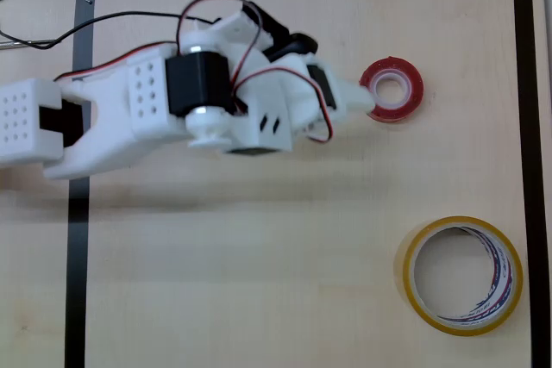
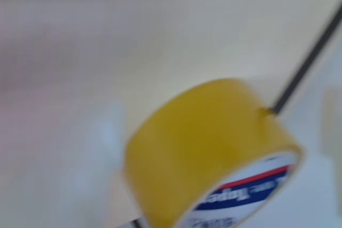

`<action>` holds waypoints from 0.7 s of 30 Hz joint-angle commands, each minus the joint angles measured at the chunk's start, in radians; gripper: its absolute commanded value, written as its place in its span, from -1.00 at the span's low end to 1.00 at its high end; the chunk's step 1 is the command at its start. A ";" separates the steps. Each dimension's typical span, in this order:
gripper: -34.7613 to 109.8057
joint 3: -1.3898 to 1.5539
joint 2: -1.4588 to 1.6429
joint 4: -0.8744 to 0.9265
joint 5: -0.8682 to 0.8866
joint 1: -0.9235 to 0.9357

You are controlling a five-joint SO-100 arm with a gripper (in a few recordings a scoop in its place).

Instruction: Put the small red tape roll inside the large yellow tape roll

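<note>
The small red tape roll (image 1: 393,89) lies flat on the table at the upper right of the overhead view. My white gripper (image 1: 369,97) reaches in from the left, and its tips overlap the roll's left rim. The jaws are part open. The large yellow tape roll (image 1: 461,275) lies flat at the lower right, well apart from the gripper, with blue-red print on its inner core. In the blurred wrist view the yellow tape roll (image 2: 208,148) fills the lower middle, with faint pale fingers (image 2: 107,132) beside it.
A black tape border (image 1: 528,127) frames the wooden table: a strip along the top, one down the right and one down the left. The black line (image 2: 304,62) also crosses the wrist view at the upper right. Bare wood lies between the two rolls.
</note>
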 commanded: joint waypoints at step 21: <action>-0.24 -0.060 -0.089 -0.331 0.086 -0.089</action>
